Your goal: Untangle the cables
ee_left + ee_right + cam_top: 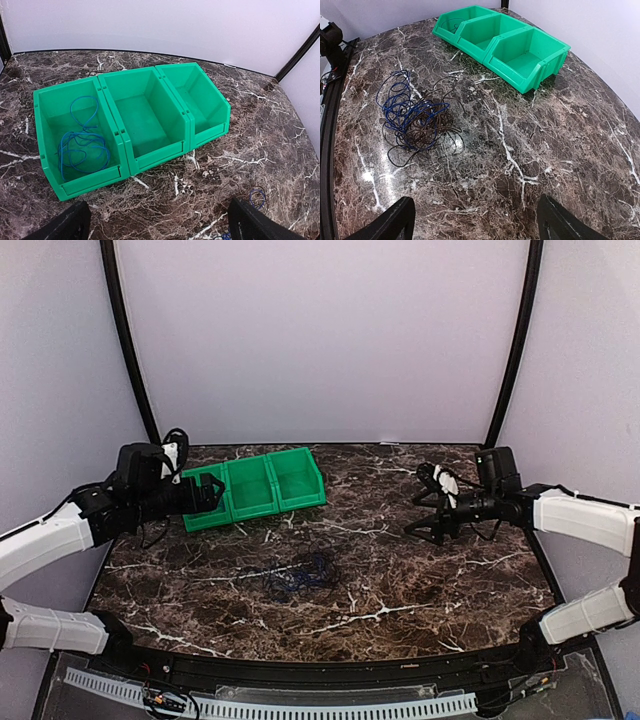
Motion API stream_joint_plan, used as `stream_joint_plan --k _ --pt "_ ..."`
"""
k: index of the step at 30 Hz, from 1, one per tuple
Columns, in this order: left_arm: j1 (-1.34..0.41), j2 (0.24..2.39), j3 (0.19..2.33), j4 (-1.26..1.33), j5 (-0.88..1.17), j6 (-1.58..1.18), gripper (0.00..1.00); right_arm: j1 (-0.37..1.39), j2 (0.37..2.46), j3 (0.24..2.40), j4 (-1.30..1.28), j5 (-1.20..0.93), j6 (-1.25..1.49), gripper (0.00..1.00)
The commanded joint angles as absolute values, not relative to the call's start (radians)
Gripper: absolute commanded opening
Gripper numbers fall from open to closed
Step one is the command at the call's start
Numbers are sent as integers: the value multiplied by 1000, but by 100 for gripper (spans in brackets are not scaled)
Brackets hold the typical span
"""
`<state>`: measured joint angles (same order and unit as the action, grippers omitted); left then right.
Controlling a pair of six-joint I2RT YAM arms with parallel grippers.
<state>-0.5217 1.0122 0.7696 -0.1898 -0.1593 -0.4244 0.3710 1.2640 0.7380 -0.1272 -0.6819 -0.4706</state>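
Seeing the left gripper [159, 223] and right gripper [477, 222] both spread wide, we should pinch only one loop of the cables [416, 119].

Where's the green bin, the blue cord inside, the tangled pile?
green bin [157, 154], left wrist view, front wall.
blue cord [75, 136], left wrist view, its loops.
tangled pile [417, 120], right wrist view, its middle.

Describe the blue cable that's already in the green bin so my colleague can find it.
On the dark marble table, find the green three-compartment bin toward the back left. In its end compartment, leftmost from overhead, a thin blue cable lies in loose loops. It sits alone, unlike the blue and black tangle out on the open table.
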Motion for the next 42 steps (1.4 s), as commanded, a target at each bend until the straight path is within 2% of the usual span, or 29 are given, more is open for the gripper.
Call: stream_joint_plan --k 1,5,9,11,14,15,16,18,22,32,37,42 --pt "-537 1082 795 -93 -222 -475 99 372 1235 759 -118 -703 -479 86" --pt "-536 1188 849 -159 -473 -579 99 398 1252 779 -142 -687 -489 86" --pt "-532 1347 938 -147 -495 -480 99 425 1296 790 -148 -676 -474 87" --pt "-533 1396 956 -145 -435 -444 99 436 1320 796 -150 -674 -464 87" --pt "-534 1382 919 -90 -199 -369 94 440 1346 834 -203 -675 -495 87" --pt "-534 1368 873 -37 -145 -344 89 441 1349 840 -217 -680 -513 87" --pt "-535 1331 846 -4 -7 -329 85 443 1349 838 -220 -680 -530 87" --pt "-539 1275 752 107 153 -306 71 445 1337 811 -219 -649 -562 87" --pt "-566 1180 632 158 311 -303 66 438 1304 771 -208 -562 -589 87" --pt "-664 1015 464 129 213 -414 60 428 1399 838 -301 -561 -595 83" --pt "-719 1072 455 129 225 -414 55 401 1383 785 -289 -517 -615 81" --pt "-766 1221 541 39 199 -356 55 262 1384 721 -222 -635 -539 77"
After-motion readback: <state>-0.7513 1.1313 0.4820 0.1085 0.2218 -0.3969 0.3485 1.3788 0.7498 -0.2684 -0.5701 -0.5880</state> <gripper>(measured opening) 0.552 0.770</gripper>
